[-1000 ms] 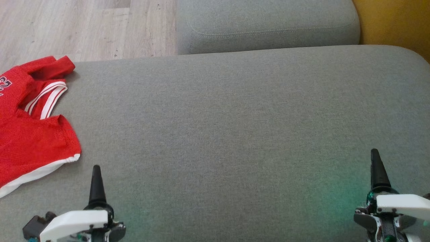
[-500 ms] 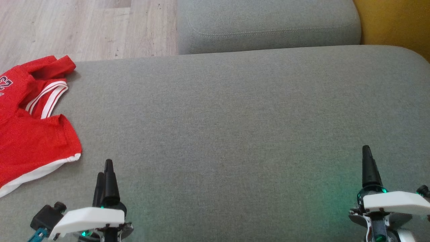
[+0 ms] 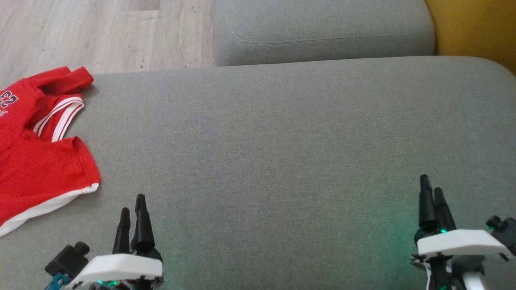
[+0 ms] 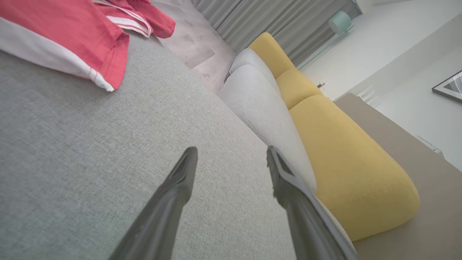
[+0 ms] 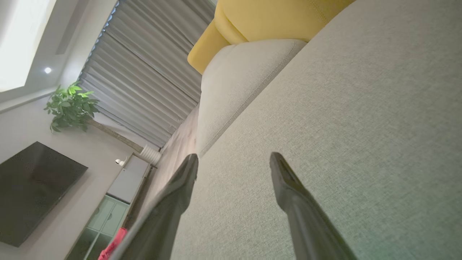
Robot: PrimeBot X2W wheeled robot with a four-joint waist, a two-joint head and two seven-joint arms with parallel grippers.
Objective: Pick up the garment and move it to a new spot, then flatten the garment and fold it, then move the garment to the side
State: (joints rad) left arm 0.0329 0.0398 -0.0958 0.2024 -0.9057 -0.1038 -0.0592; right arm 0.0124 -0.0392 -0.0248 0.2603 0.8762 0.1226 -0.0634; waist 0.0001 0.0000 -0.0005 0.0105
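The garment (image 3: 36, 157) is a red jersey with white trim, lying crumpled at the left end of the grey sofa cushion (image 3: 274, 137). In the left wrist view the garment (image 4: 72, 32) fills the upper left corner. My left gripper (image 3: 132, 202) hovers open near the cushion's front edge, to the right of and below the jersey's hem, with nothing between its fingers (image 4: 180, 177). My right gripper (image 3: 430, 182) is open and empty over the cushion's front right. In the right wrist view its fingers (image 5: 285, 177) point along bare grey fabric, and a scrap of the garment (image 5: 115, 242) peeks in at the bottom.
A second grey cushion (image 3: 322, 28) sits behind the main one, with a yellow cushion (image 3: 475, 24) at the back right. Wooden floor (image 3: 100, 32) lies beyond the cushion's far left edge. Curtains (image 5: 144, 79), a plant (image 5: 70, 106) and a dark screen (image 5: 32, 191) stand further off.
Both wrists have rolled, so each gripper now shows two fingers in the head view instead of one. The left gripper shifted slightly right, the right one slightly left. The garment lies as before.
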